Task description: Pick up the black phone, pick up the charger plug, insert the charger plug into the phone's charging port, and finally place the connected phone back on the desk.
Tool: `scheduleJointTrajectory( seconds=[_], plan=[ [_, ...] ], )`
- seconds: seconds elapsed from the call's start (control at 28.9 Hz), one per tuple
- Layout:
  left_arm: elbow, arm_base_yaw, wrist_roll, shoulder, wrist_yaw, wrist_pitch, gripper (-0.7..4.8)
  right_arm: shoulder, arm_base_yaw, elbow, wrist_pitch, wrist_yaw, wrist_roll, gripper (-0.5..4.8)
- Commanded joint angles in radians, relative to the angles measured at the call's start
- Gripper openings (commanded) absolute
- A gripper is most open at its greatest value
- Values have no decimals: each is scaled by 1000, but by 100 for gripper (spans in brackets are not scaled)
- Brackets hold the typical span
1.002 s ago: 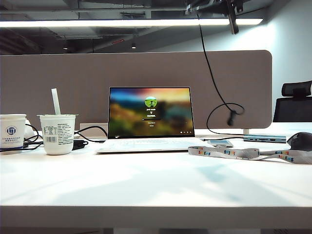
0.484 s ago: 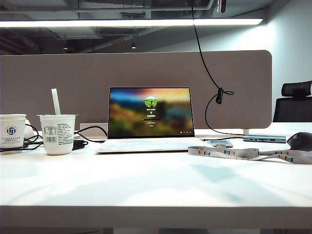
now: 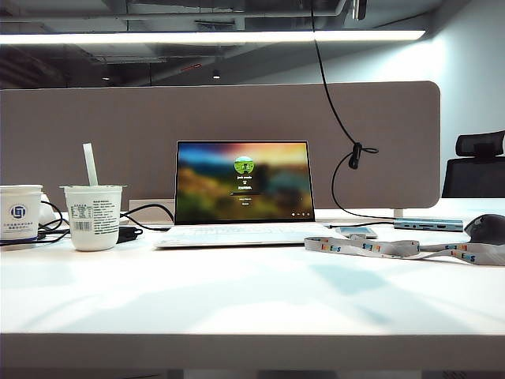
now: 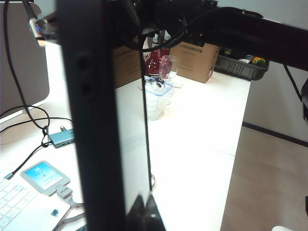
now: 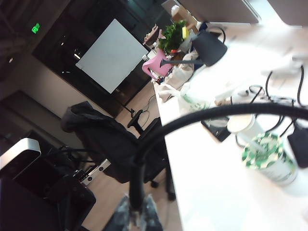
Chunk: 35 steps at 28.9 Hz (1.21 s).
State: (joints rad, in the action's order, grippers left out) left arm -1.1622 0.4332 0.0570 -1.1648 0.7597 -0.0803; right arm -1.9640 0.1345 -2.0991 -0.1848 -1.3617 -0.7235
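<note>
Gripping the black phone [image 4: 96, 120], the left gripper [image 4: 142, 211] is seen closed, its dark fingertips pinched on the slab's lower end. The phone is held upright and edge-on to the left wrist camera, well above the desk [image 3: 237, 300], with two side buttons shown on its narrow edge; the charging port cannot be made out. Below it, a grey-blue hub [image 4: 61, 137], a badge card [image 4: 44, 177] and a corner of the laptop's keyboard are shown on the white surface. The right gripper [image 5: 137, 214] is likewise seen closed, clamped on the thin black cable [image 5: 192, 118], which is bent up from the fingertips and arched across the right wrist view; the charger plug itself is hidden at the fingertips, so its tip cannot be told. In the exterior view neither gripper is clearly seen, and the cable [image 3: 335, 110] is hung from the upper edge of the frame down to a small loop in front of the partition panel [image 3: 118, 134], then led to the desk at the hub, right of the open laptop [image 3: 245, 189]. A yogurt cup [image 3: 93, 217] with a straw and a paper cup [image 3: 20, 212] are placed to the laptop's left, and a lanyard [image 3: 402, 249] is laid to its right.
</note>
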Motion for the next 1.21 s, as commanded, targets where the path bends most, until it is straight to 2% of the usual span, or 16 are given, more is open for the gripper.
scheduleJointTrajectory(
  seconds=[0.03,0.17,0.52,0.93,1.21],
  plan=[
    [-8,0,-8,-24,55,85,-7,11,4,-4,123,-38,20,-5],
    [-8,0,-8,-53,80,126,-7,26,24,-4,263,-81,14,-6],
    [-7,0,-26,-120,125,256,-7,85,71,-4,431,-132,17,-6],
    [-7,0,-26,-135,191,307,-7,104,129,-4,478,-158,16,-6],
    [-7,0,-26,-135,209,308,-7,163,145,-4,474,-167,-33,-6]
  ],
)
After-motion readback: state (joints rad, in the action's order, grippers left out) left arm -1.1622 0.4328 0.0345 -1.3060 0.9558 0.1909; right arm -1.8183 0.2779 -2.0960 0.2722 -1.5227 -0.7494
